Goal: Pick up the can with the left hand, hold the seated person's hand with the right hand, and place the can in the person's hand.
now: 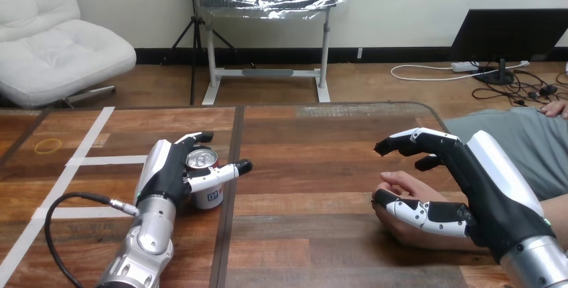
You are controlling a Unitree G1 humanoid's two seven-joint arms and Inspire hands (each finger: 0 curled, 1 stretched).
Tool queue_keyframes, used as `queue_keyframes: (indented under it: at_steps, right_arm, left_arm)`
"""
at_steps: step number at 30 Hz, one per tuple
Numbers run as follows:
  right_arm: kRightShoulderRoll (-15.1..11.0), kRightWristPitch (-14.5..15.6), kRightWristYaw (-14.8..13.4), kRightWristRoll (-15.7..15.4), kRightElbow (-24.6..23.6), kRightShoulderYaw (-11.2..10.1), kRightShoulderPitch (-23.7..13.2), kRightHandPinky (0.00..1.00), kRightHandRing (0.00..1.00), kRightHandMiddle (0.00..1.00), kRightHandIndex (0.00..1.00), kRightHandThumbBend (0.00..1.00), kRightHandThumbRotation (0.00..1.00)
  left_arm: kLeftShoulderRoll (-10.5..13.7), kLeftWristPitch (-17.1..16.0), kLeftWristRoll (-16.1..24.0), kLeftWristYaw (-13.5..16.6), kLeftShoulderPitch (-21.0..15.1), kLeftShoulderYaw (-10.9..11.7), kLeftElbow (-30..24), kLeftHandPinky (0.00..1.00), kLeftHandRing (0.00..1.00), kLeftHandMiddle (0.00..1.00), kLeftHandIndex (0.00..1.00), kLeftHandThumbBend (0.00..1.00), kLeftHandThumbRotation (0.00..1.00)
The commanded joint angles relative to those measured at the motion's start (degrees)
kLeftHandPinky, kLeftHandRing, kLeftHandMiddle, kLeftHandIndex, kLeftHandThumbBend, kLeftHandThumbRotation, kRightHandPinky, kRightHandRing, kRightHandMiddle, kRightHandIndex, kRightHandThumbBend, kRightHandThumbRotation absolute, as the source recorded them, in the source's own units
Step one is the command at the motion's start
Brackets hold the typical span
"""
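Observation:
A silver can [203, 162] with a red top rim stands upright on the wooden table at the left. My left hand [169, 171] is wrapped round it: the fingers [195, 138] reach behind its top and the thumb [220, 173] crosses its front. At the right, the person's hand [396, 189] rests on the table with its fingers loosely curled. My right hand [492, 191] frames it, open: bent fingers [412, 140] hover above it with a gap, and the thumb [415, 211] lies along its near side.
A yellow rubber band [48, 145] lies at the table's far left. White tape strips [87, 161] cross the left part of the table [308, 234], and a dark seam [231, 214] runs front to back beside the can. The person's forearm [556, 211] enters from the right edge.

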Motion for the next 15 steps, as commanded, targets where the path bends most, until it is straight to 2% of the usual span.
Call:
queue_keyframes:
  at_steps: [1, 8, 15]
  right_arm:
    - [-0.86, 0.00, 0.18, 0.58, -2.88, -0.82, -2.97, 0.70, 0.78, 0.77, 0.68, 0.59, 0.00]
    - [-0.93, 0.31, 0.29, 0.47, -3.01, -0.98, -2.90, 0.70, 0.78, 0.77, 0.68, 0.59, 0.00]
    - [-0.96, 0.81, 0.53, 0.32, -3.30, -1.04, -2.94, 0.70, 0.78, 0.77, 0.68, 0.60, 0.00]
  left_arm:
    - [0.84, -1.93, -0.51, -0.06, -1.45, 0.64, -1.03, 0.66, 0.74, 0.77, 0.81, 0.90, 0.41]
    - [1.42, -2.14, 0.86, 0.73, -1.09, -0.13, -1.29, 0.65, 0.73, 0.75, 0.79, 0.89, 0.42]
    - [1.56, -2.34, 0.57, 0.37, -0.58, 0.23, -2.01, 0.66, 0.73, 0.74, 0.79, 0.89, 0.41]
